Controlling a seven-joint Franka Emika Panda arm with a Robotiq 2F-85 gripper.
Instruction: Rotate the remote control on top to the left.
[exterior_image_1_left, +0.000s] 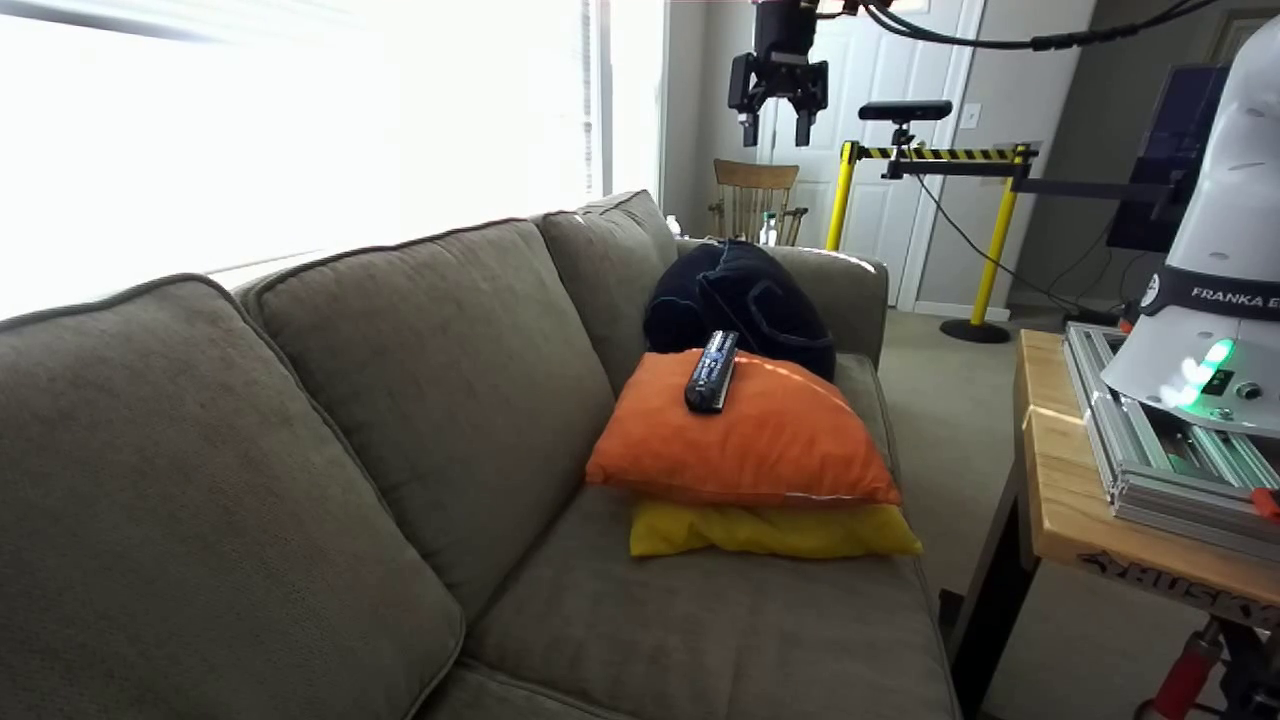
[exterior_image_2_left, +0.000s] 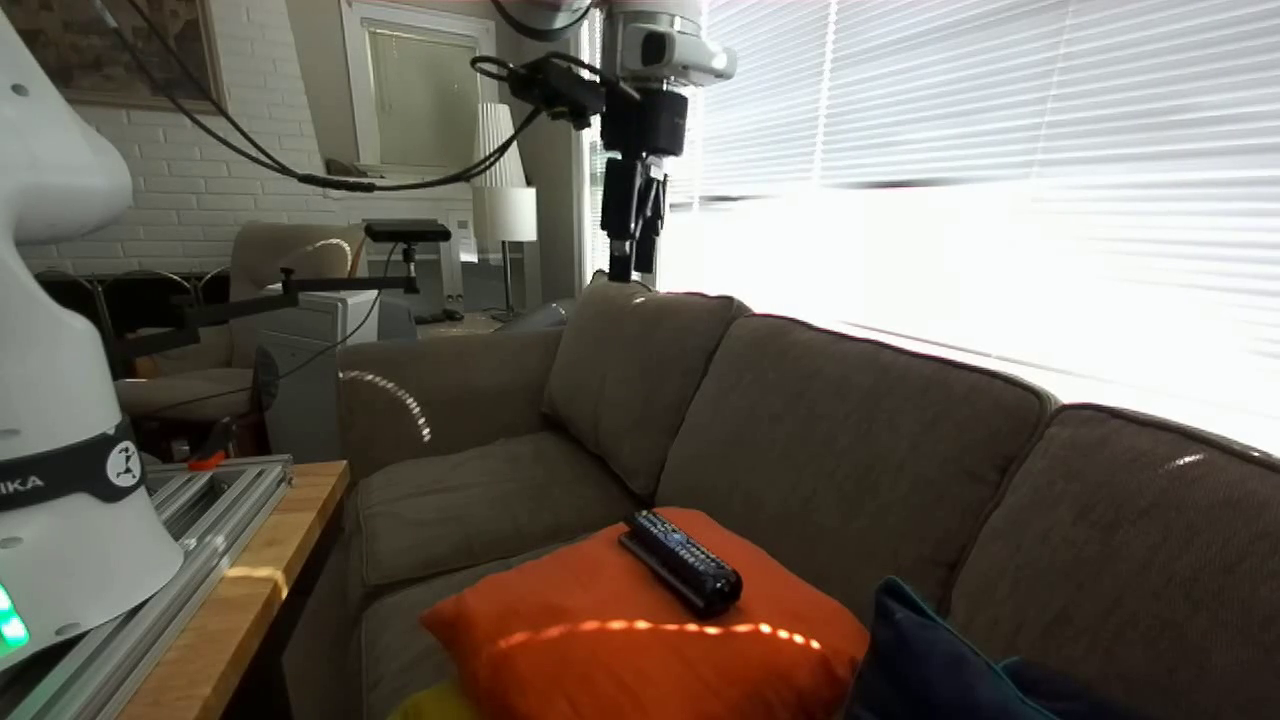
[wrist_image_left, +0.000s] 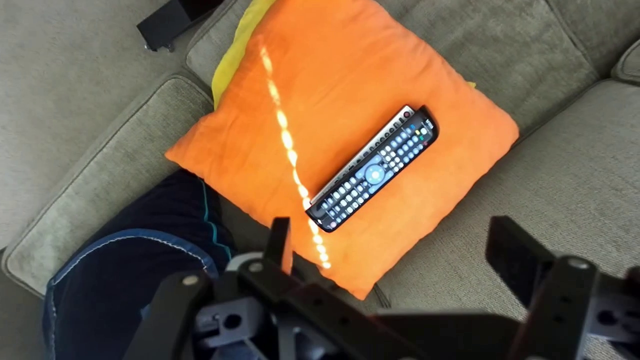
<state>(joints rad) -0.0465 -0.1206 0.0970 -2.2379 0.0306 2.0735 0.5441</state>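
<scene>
The remote control (exterior_image_1_left: 713, 368) is a slim black bar with pale buttons. It lies on the orange cushion (exterior_image_1_left: 760, 440) in both exterior views (exterior_image_2_left: 690, 558). In the wrist view the black remote (wrist_image_left: 375, 174) lies diagonally and rests over a second, silver-edged remote (wrist_image_left: 363, 154), which is mostly hidden beneath it. My gripper (exterior_image_1_left: 777, 135) hangs well above the sofa, fingers down, apart from the remotes. It also shows high up in an exterior view (exterior_image_2_left: 634, 268). In the wrist view its two fingers (wrist_image_left: 390, 235) are wide apart with nothing between them.
A yellow cushion (exterior_image_1_left: 775, 530) lies under the orange one. A dark navy bundled cloth (exterior_image_1_left: 740, 300) sits beside them against the sofa (exterior_image_1_left: 420, 390). The robot's wooden bench (exterior_image_1_left: 1060, 480) stands in front of the sofa. A camera on an arm (exterior_image_1_left: 905, 112) stands beyond.
</scene>
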